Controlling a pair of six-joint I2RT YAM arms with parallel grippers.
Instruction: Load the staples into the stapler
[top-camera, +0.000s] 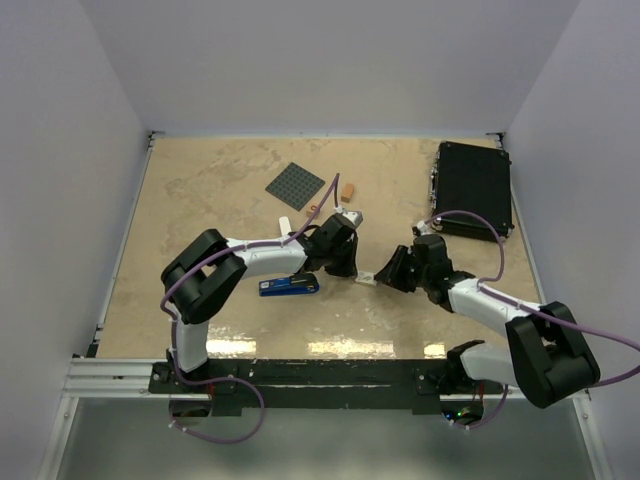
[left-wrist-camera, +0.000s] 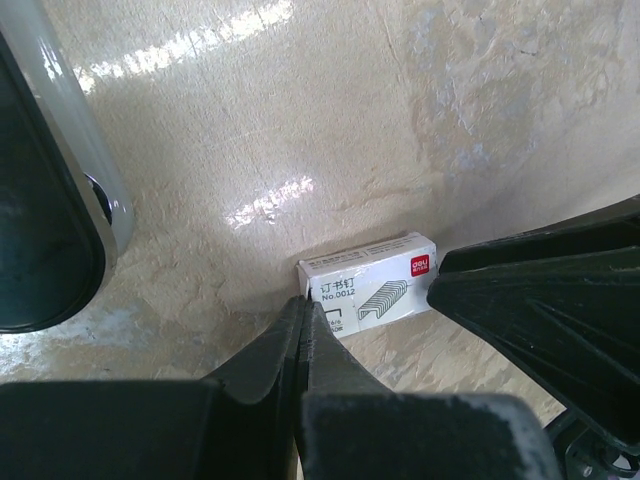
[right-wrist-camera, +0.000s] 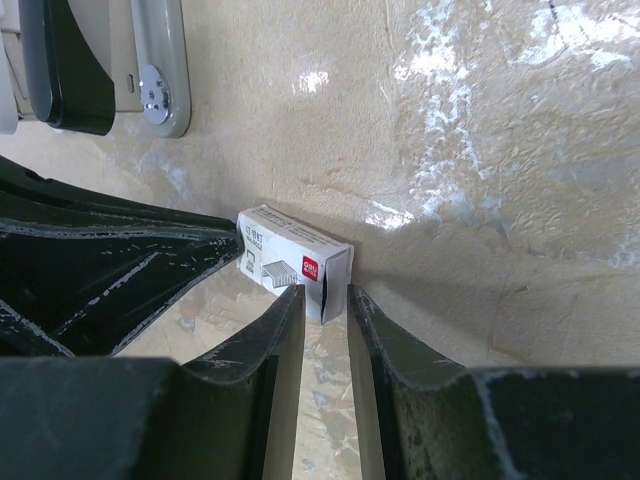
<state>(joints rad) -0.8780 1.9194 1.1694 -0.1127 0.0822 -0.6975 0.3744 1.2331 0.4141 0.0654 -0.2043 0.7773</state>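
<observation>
From above, the staples box (top-camera: 367, 281) lies flat on the tabletop (top-camera: 216, 324), near the middle, between the two arms. The left gripper (top-camera: 352, 272) comes at it from the left and the right gripper (top-camera: 383, 277) from the right, so the space on both those sides is taken. Bare surface lies open toward the near edge. The stapler (top-camera: 288, 286) lies just on the near side of the left arm's wrist. Farther back sit a grey plate (top-camera: 295, 185) and an orange block (top-camera: 348, 190), well apart from the box. A black case (top-camera: 473, 188) sits by the right rear edge.

In the left wrist view, the left gripper (left-wrist-camera: 303, 308) has its jaws pressed shut, gripping nothing. Their joined tip touches the near left corner of the box (left-wrist-camera: 368, 285). A dark finger of the right gripper (left-wrist-camera: 520, 300) meets the box's right end. Open tabletop stretches beyond the box's far long edge.

In the right wrist view, the right gripper (right-wrist-camera: 325, 300) has its jaws a little apart. They are closing on the near end of the box (right-wrist-camera: 285, 250) by the tips alone, one on each side. The stapler (right-wrist-camera: 160, 70) lies at the upper left corner, with clear surface to the right.
</observation>
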